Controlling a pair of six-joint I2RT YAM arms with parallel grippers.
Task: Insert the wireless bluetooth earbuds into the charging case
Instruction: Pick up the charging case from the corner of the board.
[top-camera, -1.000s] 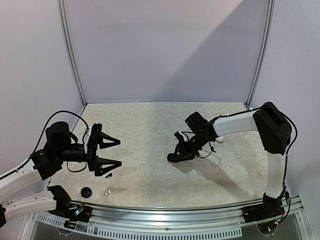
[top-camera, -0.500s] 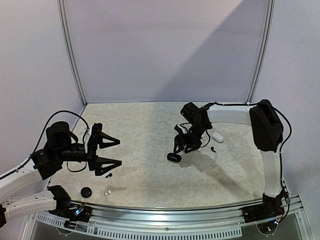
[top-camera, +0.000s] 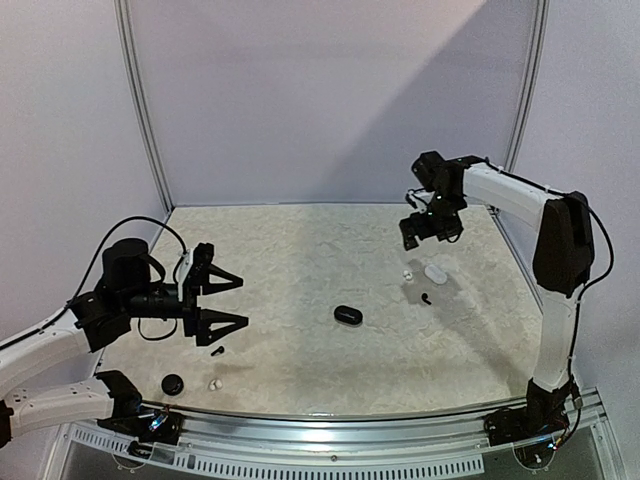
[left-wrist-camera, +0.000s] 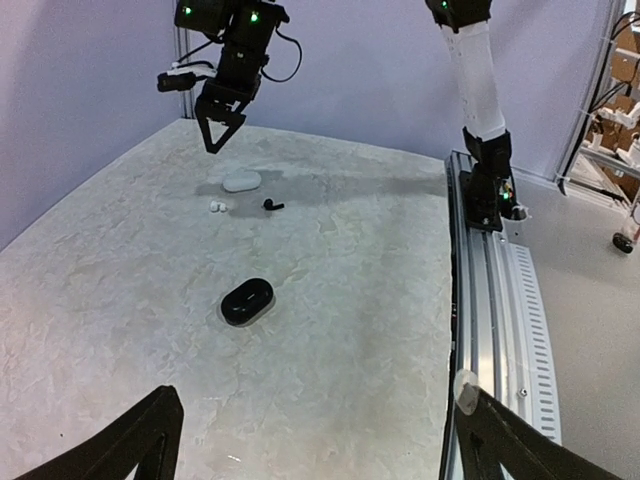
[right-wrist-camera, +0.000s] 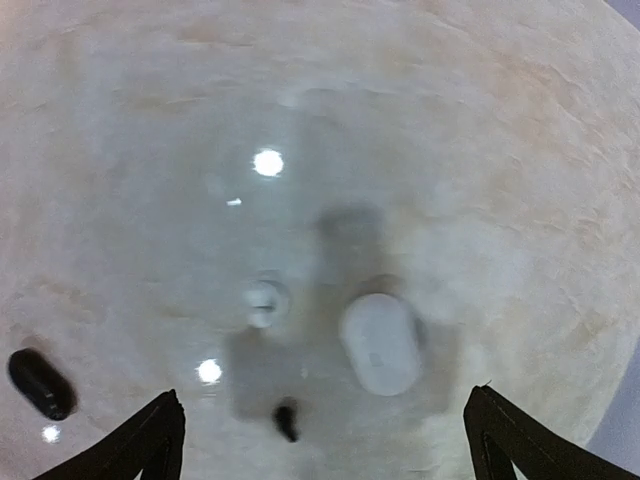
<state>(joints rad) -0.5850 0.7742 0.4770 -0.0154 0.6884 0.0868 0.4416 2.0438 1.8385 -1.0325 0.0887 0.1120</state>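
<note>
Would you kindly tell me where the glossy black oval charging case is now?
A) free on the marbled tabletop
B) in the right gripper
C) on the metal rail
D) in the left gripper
A: the glossy black oval charging case lies on the marbled tabletop, apart from the open left gripper and the open right gripper.

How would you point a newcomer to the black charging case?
Start at the marbled table and look near its middle. The black charging case lies alone there, left of the white case. It is a glossy black oval, far bigger than the black earbud nearby.
</note>
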